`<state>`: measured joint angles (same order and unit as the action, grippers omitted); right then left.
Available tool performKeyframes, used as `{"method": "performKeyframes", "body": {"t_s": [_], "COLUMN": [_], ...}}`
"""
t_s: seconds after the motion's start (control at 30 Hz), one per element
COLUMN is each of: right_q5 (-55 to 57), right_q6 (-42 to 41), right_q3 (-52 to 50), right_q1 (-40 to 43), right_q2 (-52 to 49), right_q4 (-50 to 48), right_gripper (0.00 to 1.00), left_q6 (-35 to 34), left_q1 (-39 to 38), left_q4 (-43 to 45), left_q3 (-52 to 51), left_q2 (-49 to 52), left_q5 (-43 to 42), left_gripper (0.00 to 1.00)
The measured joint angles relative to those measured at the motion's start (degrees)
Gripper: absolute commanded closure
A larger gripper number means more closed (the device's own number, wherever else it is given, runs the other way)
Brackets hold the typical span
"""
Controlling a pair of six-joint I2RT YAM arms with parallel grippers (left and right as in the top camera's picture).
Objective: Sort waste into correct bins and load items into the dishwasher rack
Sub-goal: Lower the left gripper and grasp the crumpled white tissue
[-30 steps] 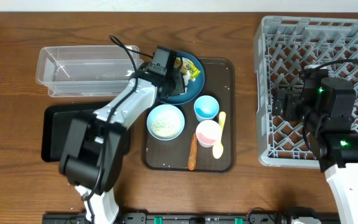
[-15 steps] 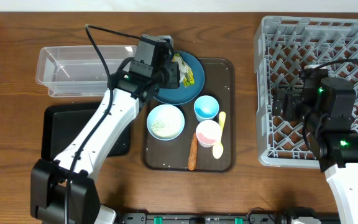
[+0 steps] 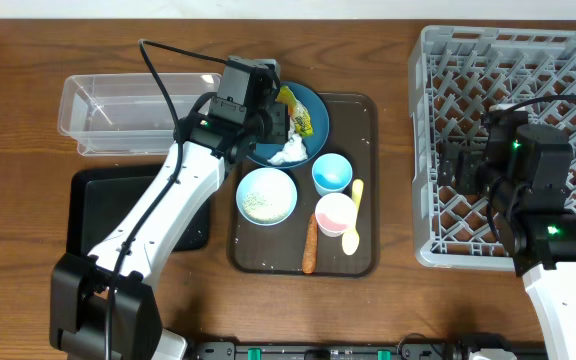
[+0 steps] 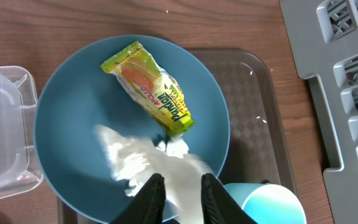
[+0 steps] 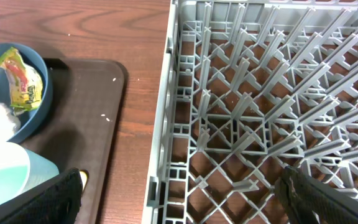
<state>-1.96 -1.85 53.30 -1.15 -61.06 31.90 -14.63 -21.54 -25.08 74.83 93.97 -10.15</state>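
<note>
left gripper (image 4: 178,200) lifted, jaws now parting, released | crumpled white tissue (image 4: 135,158) back on dark blue plate (image 4: 67,118), touching wrapper (image 4: 148,87) | not in clear tub (image 3: 118,110) | we judge: still unbinned, we regrasp | right gripper (image 5: 182,190) wide open, empty, over rack (image 5: 260,93)

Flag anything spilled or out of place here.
Loose rice grains are left in the white-blue bowl, and a carrot stick lies bare on the brown serving tray. Tissue and wrapper litter the blue plate.
</note>
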Motion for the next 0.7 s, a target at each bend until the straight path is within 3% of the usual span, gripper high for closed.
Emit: {"method": "performKeyframes", "body": {"t_s": [0.17, 0.2, 0.27, 0.3, 0.7], "right_q5": [0.0, 0.0, 0.0, 0.0, 0.0], "right_q6": [0.0, 0.0, 0.0, 0.0, 0.0], "right_q3": [0.0, 0.0, 0.0, 0.0, 0.0], "right_q1": [0.0, 0.0, 0.0, 0.0, 0.0], "right_q2": [0.0, 0.0, 0.0, 0.0, 0.0], "right_q4": [0.0, 0.0, 0.0, 0.0, 0.1], "right_gripper": [0.01, 0.01, 0.01, 0.01, 0.01], "left_q6": [0.8, 0.9, 1.6, 1.6, 1.4], "left_q1": [0.0, 0.0, 0.1, 0.1, 0.1], "left_q4": [0.7, 0.8, 1.0, 1.1, 1.6], "left_q3": [0.0, 0.0, 0.0, 0.0, 0.0], "left_q2": [0.0, 0.0, 0.0, 0.0, 3.7], "left_q5": [1.3, 1.9, 2.8, 3.1, 2.8], "left_gripper": [0.89, 0.85, 0.66, 0.63, 0.50]}}
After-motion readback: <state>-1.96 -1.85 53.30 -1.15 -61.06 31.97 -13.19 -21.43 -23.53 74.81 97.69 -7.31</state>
